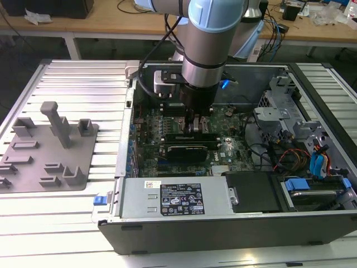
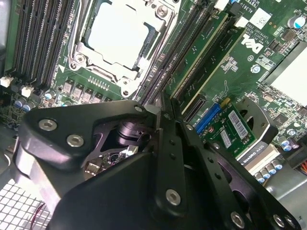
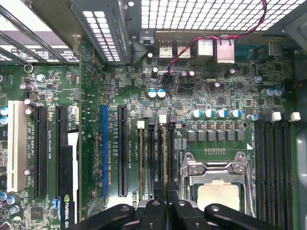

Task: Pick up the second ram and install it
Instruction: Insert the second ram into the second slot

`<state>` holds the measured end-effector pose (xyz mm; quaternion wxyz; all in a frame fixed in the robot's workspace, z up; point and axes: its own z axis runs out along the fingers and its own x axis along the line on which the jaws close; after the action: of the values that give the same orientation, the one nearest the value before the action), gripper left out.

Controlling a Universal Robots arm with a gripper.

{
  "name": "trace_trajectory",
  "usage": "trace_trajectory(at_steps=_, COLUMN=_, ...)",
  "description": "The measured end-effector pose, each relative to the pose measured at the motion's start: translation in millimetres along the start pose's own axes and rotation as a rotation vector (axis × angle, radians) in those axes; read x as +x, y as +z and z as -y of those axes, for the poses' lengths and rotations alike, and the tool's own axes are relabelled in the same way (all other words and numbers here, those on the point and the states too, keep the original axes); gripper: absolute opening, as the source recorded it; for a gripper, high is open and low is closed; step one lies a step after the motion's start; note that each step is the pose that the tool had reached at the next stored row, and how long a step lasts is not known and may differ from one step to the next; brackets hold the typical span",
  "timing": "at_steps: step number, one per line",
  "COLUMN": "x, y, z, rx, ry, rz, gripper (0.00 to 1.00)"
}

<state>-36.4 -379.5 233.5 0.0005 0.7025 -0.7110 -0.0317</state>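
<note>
Standing over the bench, I see the grey fixture plate [image 1: 47, 146] lying at the exterior view's left, its pegs and slots bare. To its right sits the open computer case [image 1: 223, 218], and the arm reaches down into it, so the gripper [image 1: 196, 124] hangs just above the motherboard [image 1: 234, 120] and hides the slots beneath it. In the second wrist view the black fingers [image 2: 169, 143] look pressed together with no gap. A thin green edge between them may be the second ram [image 2: 165, 103] (too little shows to be sure), running along the memory slots [image 2: 192, 57] beside the processor socket [image 2: 120, 33]. Whether the fingers clamp it, I cannot tell.
</note>
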Motion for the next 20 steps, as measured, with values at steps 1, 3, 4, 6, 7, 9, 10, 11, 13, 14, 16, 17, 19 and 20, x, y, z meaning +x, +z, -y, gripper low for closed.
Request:
trace_trajectory(at_steps=1, x=0.1, y=0.8, z=0.0, rx=-0.0001, ry=0.0, rz=-0.0001, gripper=0.09)
trace_trajectory(at_steps=3, x=0.2, y=1.5, z=0.0, rx=-0.0002, ry=0.0, rz=-0.0005, gripper=0.09)
trace_trajectory(at_steps=4, x=0.1, y=1.5, z=0.0, rx=-0.0003, ry=0.0, rz=-0.0005, gripper=0.09)
trace_trajectory(at_steps=6, x=0.2, y=4.1, z=0.2, rx=-0.0001, ry=0.0, rz=-0.0002, gripper=0.09)
trace_trajectory(at_steps=7, x=0.3, y=5.5, z=0.2, rx=-0.0002, ry=0.0, rz=-0.0003, gripper=0.09)
trace_trajectory(at_steps=9, x=0.3, y=7.0, z=0.3, rx=0.0, ry=0.0, rz=0.0003, gripper=0.09)
trace_trajectory(at_steps=10, x=0.4, y=7.5, z=0.3, rx=-0.0002, ry=0.0, rz=-0.0002, gripper=0.09)
trace_trajectory(at_steps=11, x=0.4, y=7.8, z=0.3, rx=-0.0003, ry=0.0, rz=-0.0002, gripper=0.09)
trace_trajectory(at_steps=13, x=0.4, y=8.2, z=0.3, rx=-0.0003, ry=0.0, rz=-0.0003, gripper=0.09)
trace_trajectory(at_steps=14, x=0.4, y=8.7, z=0.3, rx=-0.0002, ry=0.0, rz=-0.0001, gripper=0.09)
trace_trajectory(at_steps=16, x=0.6, y=9.3, z=0.3, rx=-0.0004, ry=0.0, rz=-0.0006, gripper=0.09)
trace_trajectory(at_steps=17, x=0.5, y=9.5, z=0.3, rx=-0.0003, ry=0.0, rz=-0.0003, gripper=0.09)
trace_trajectory(at_steps=19, x=0.2, y=10.5, z=0.5, rx=0.001, ry=0.0, rz=0.0022, gripper=0.11)
trace_trajectory(at_steps=20, x=0.3, y=10.3, z=0.4, rx=0.0006, ry=0.0, rz=0.0014, gripper=0.11)
